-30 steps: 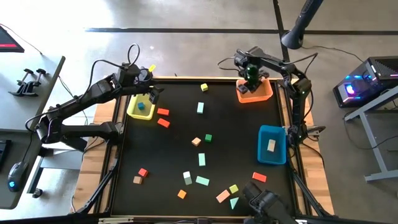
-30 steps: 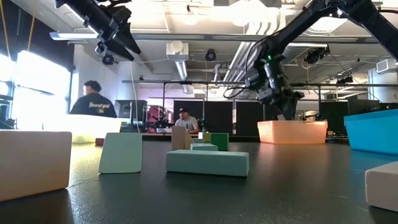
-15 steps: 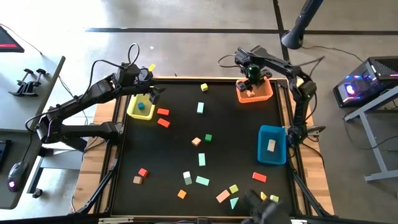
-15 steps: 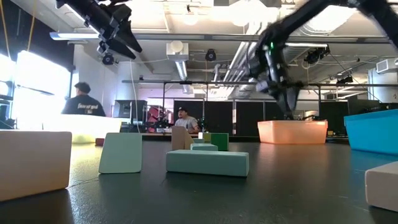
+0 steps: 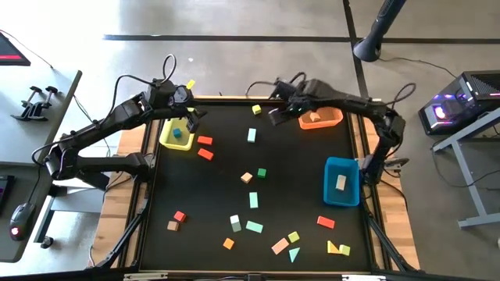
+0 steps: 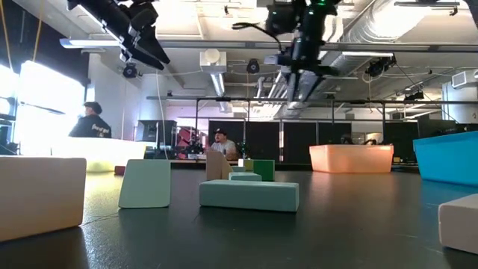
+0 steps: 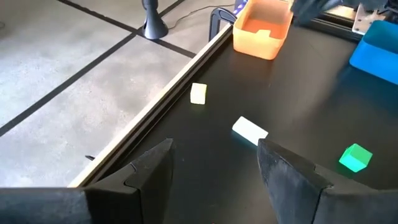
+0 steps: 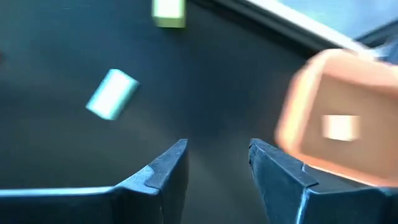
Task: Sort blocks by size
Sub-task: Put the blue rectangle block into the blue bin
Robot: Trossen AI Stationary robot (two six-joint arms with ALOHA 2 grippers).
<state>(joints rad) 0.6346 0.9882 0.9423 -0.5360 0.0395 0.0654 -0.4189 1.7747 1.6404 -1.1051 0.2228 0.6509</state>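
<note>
Small wooden blocks lie scattered flat on the black mat: a yellow cube [image 5: 256,109], a mint bar [image 5: 251,135], two red blocks [image 5: 205,140], a green cube [image 5: 262,172] and several more toward the near edge. My left gripper [image 5: 191,119] is open and empty above the far right corner of the yellow bin [image 5: 166,139]. My right gripper [image 5: 275,117] is open and empty above the mat, left of the orange bin [image 5: 332,121]. Its wrist view shows the mint bar [image 8: 112,93], the yellow cube [image 8: 168,12] and the orange bin [image 8: 298,118].
The yellow bin holds a blue block [image 5: 177,133]. The orange bin holds a tan block [image 5: 316,117]. The blue bin [image 5: 341,199] at the right holds a tan block [image 5: 341,182]. A raised wooden rim [image 7: 168,93] borders the mat. People show beyond the table [image 6: 91,119].
My right gripper has swung from above the orange bin toward the table's left and now hangs over the mat near the yellow cube and the mint bar. A dark shape at the near edge has gone from the high view.
</note>
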